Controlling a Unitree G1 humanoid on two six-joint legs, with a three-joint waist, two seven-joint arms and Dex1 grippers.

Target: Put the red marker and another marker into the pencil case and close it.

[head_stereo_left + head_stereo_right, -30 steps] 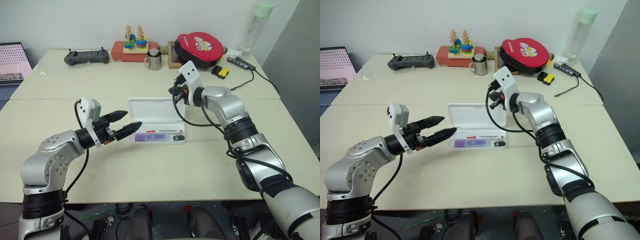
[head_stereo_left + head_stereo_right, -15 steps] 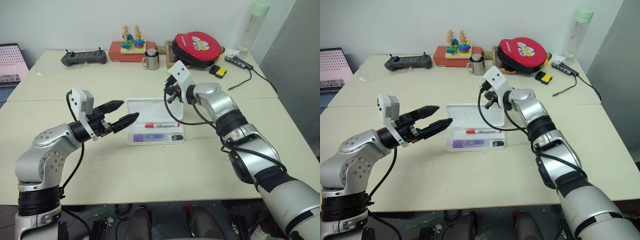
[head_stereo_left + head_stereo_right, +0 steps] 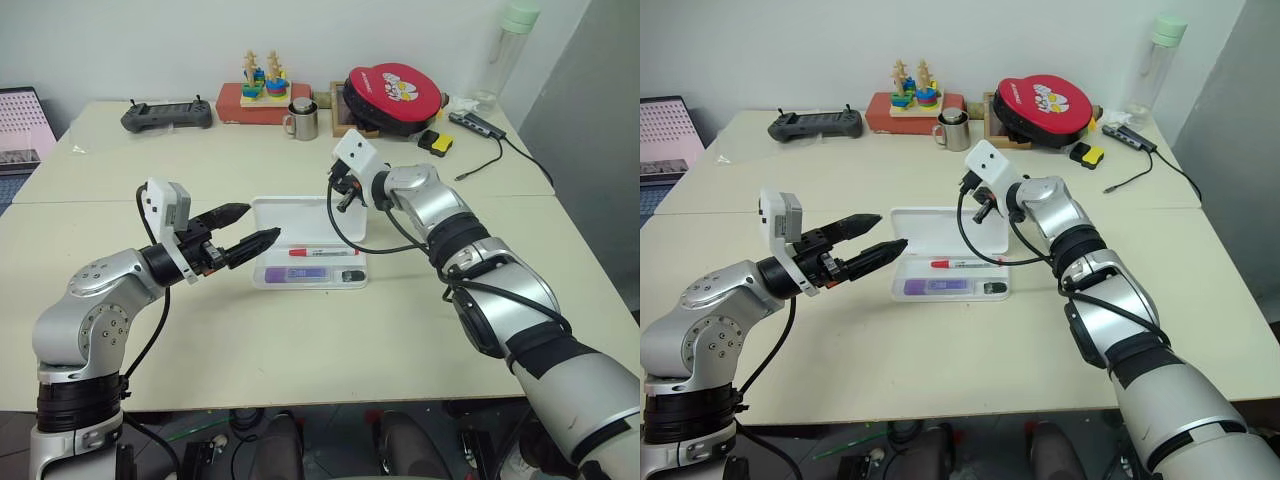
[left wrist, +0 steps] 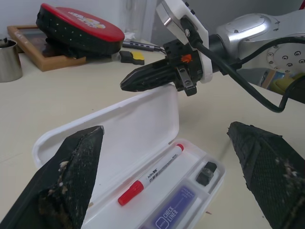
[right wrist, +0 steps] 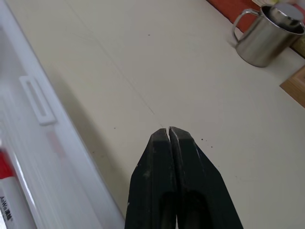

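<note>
The white pencil case [image 3: 300, 214] lies open in the middle of the table, its lid tilted up toward the far side. In its tray lie the red marker [image 3: 322, 252] and, nearer to me, the purple marker [image 3: 300, 273]; a small black cap [image 4: 205, 172] sits at the tray's right end. My left gripper [image 3: 262, 222] hovers open just left of the case, pointing at it. My right gripper [image 3: 338, 191] is shut and empty, its tip [image 4: 126, 85] just behind the lid's far rim [image 5: 35, 102]. I cannot tell whether it touches the rim.
Along the table's far side stand a steel mug [image 3: 305, 120], a red-and-black round case [image 3: 397, 95], a stacking toy on a red base [image 3: 262, 90], a black controller [image 3: 167, 115], a yellow-and-black block [image 3: 438, 143] and a bottle [image 3: 510, 50].
The head camera has shifted. My right wrist has rolled and its arm has bent, and the shut gripper has edged left behind the lid. The left gripper has stayed open but risen a little.
</note>
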